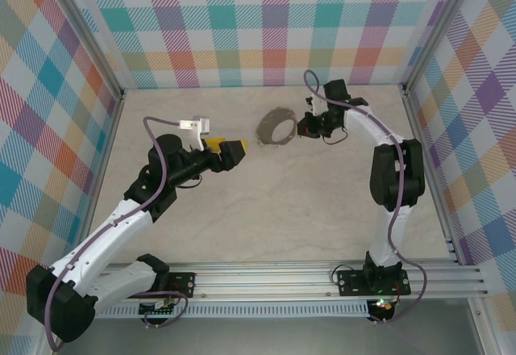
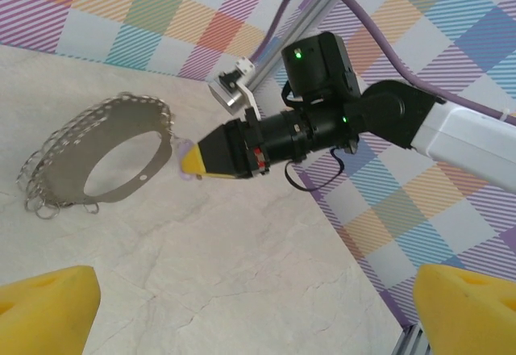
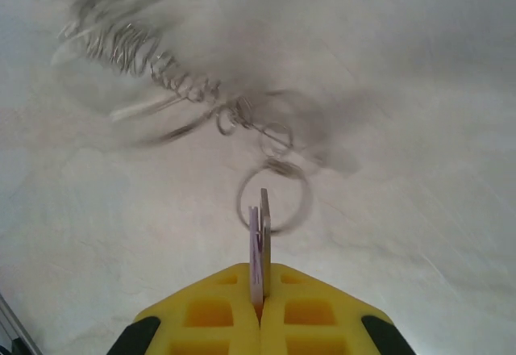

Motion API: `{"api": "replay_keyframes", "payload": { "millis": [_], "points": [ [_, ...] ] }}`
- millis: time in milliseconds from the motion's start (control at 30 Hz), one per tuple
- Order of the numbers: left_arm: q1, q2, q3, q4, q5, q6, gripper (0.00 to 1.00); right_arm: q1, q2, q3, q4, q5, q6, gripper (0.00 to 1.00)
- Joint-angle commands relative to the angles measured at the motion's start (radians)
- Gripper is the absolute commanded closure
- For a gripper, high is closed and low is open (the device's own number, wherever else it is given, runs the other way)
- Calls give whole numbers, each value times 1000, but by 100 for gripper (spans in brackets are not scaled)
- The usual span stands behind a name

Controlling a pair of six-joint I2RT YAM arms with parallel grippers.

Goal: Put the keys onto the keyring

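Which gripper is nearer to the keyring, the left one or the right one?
Right. The right gripper is at the right rim of the keyring, shut on the keys. The left gripper, open, is apart from it, to its near left.

Looks like a robotics lab test cell: pastel plaid walls (image 1: 266, 24) on aluminium posts (image 1: 91, 40) box in a marble-look tabletop (image 1: 266, 210). Along the frame's bottom edge, a left arm (image 1: 113, 226) and right arm (image 1: 395, 169) are bolted to a slotted aluminium rail (image 1: 274, 278).
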Motion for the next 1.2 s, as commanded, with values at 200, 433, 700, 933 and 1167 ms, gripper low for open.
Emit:
{"api": "replay_keyframes", "payload": {
  "millis": [200, 433, 700, 933, 1167],
  "points": [
    [11, 1, -6, 37, 29, -30, 1, -7, -150, -249, 132, -10, 28, 100],
    [12, -5, -19, 34, 34, -39, 1, -7, -215, -450, 254, -49, 93, 100],
    [11, -18, -34, 15, 31, -38, 0, -1, -263, -622, 387, -89, 176, 100],
    [12, -13, -40, 0, 26, -31, 0, 54, -299, -729, 462, -82, 220, 100],
    [11, -7, -49, -9, 28, -28, 0, 173, -375, -825, 533, -54, 306, 80]
  ]
}}
